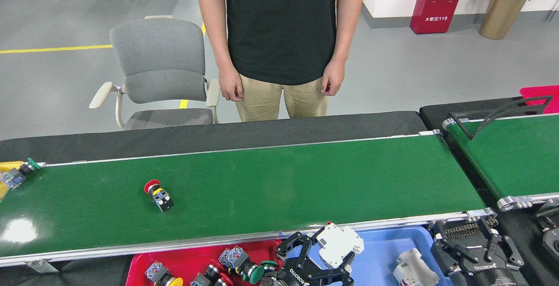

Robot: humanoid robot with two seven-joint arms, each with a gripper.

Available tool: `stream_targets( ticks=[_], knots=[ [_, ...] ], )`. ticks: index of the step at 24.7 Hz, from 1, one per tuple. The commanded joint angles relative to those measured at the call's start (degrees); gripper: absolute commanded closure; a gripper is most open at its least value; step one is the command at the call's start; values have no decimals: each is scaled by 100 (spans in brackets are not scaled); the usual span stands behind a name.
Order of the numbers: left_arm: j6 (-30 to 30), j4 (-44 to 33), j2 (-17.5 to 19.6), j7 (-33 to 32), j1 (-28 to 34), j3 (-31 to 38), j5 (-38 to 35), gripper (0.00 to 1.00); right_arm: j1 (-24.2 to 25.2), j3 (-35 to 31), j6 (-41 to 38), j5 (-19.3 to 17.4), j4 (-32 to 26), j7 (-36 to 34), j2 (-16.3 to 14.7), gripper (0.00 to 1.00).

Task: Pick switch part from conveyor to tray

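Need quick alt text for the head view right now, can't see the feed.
The left gripper holds a white switch part over the blue tray, which already holds another white part. A red-capped switch lies on the conveyor; the right gripper waits, empty.

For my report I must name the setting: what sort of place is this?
Probably a factory or robot test floor: a long green conveyor carrying switch parts, sorting trays below it, and a red fire-extinguisher cabinet on a painted floor.
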Motion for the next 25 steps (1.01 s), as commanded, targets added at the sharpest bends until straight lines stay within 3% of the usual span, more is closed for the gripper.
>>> stream_targets(
  ticks=[1, 3, 5, 9, 11, 13, 16, 19, 21, 25],
  knots=[
    [161, -63, -47, 10, 30, -9, 3, 1, -47, -15, 36, 0, -88, -66, -22, 2],
    [364, -133, -29, 37, 30, 299, 3, 1, -47, -15, 36, -9, -79, -66, -22, 2],
    [654, -397, 6, 54, 109, 1072, 21, 1, -47, -15, 36, -9, -79, -66, -13, 2],
    [654, -828, 384, 133, 636, 3235, 30, 1, -29, -15, 36, -9, -79, -66, -13, 2],
    [627, -801, 445, 529, 829, 4236, 38, 1, -38, -15, 36, -9, -79, -66, -13, 2],
    [338, -722, 612, 1056, 1444, 4948, 56, 1, -56, -15, 36, -9, -79, -75, -4, 2],
    [-155, -775, 692, 1232, 2130, 5441, 197, 1, -38, -15, 27, -9, -79, -75, -22, 2],
    [-216, -758, 709, 1214, 2192, 5493, 557, 1, -64, -15, 27, -18, -79, -66, -13, 2],
    [-216, -784, 736, 1179, 2086, 5485, 654, 1, -91, -15, 27, -18, -79, -66, -13, 2],
    [-199, -599, 744, 766, 1269, 5449, 627, 1, -100, 11, 18, -18, -79, -66, -22, 2]
  ],
)
